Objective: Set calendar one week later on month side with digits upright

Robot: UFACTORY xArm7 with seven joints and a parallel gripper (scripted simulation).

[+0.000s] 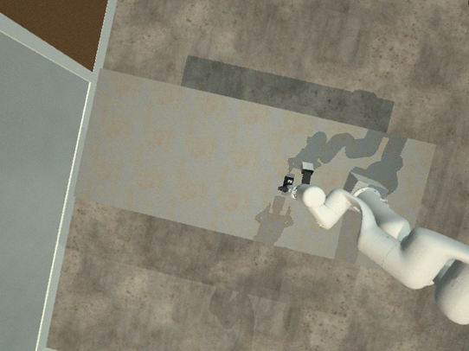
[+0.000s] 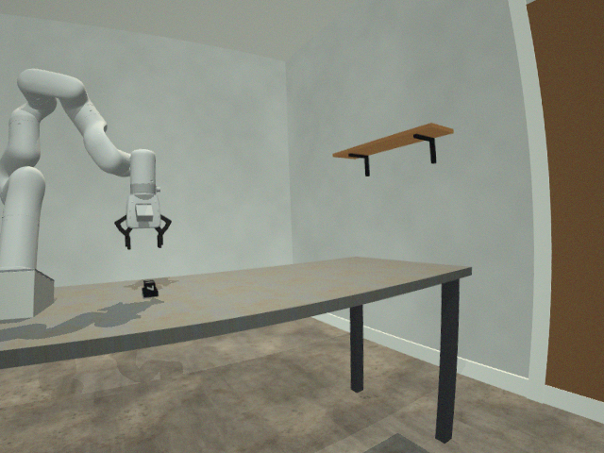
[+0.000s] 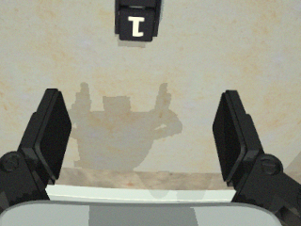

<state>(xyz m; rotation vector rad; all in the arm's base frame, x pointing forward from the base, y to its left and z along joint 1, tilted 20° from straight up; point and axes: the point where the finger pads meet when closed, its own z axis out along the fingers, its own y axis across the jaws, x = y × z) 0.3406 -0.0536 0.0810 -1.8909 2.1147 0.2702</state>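
Hovering tool [image 2: 142,242] spread wide, nothing pinched — calendar [image 2: 149,289] below on table [image 2: 311,287], far from edges.

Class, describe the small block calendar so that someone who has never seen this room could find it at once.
Start at the long grey table and go to the end where the white arm stands. Below the open gripper sits the calendar: a small black tray holding two dark cubes. The wrist view shows a white digit, 1, on one of the cubes.
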